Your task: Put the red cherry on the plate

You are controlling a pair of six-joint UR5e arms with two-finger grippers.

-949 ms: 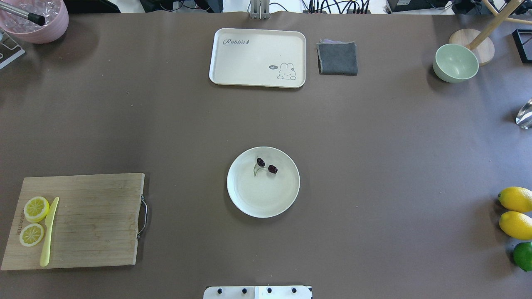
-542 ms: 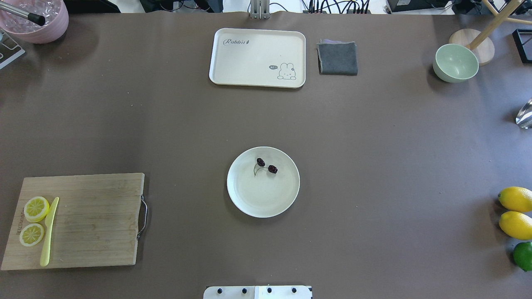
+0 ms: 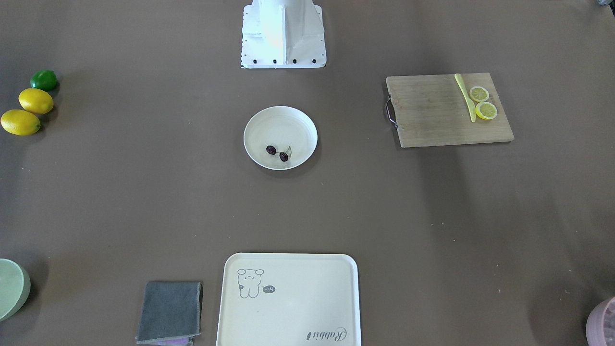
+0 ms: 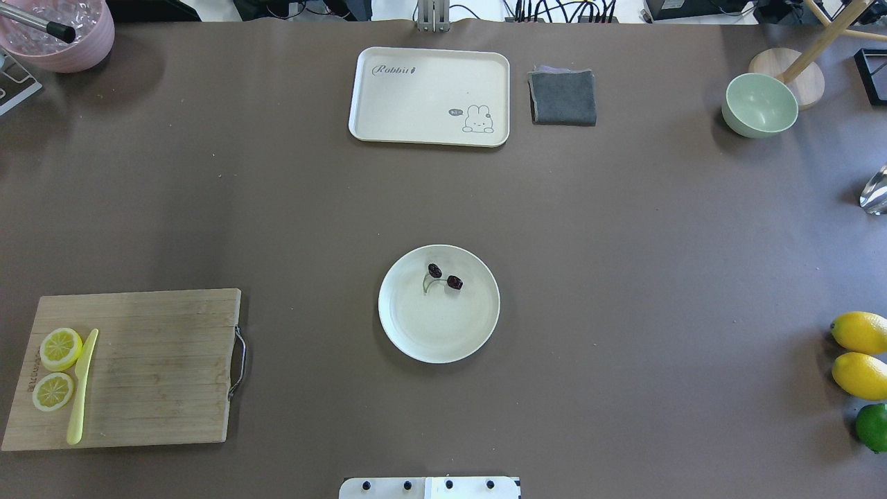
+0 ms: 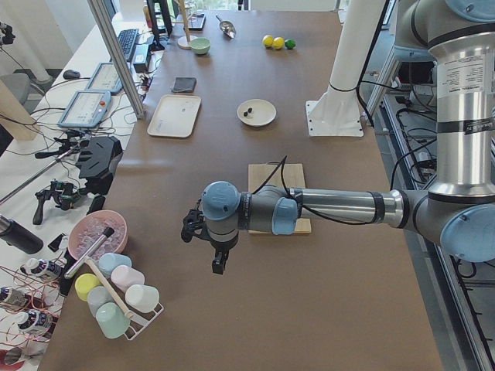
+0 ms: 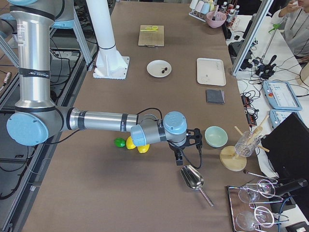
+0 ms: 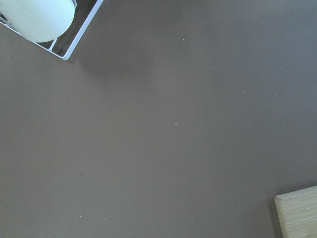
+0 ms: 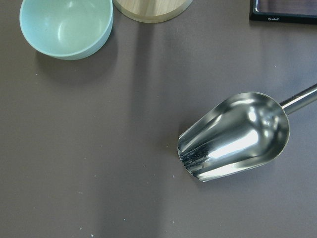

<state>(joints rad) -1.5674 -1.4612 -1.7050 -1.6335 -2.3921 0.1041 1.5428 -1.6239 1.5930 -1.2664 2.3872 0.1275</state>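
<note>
The red cherry, two dark maroon cherries on a pale green stem, lies inside the plate at the table's middle, toward its far rim. The front-facing view shows the cherry on the plate as well. Neither gripper is near it. My left gripper hangs over the table's left end, beyond the cutting board, and shows only in the exterior left view. My right gripper hangs over the right end by the metal scoop, shown only in the exterior right view. Open or shut, I cannot tell for either.
A wooden cutting board with two lemon slices and a yellow knife lies front left. At the back are a cream tray, a grey cloth and a green bowl. Two lemons and a lime sit at the right edge, near a metal scoop.
</note>
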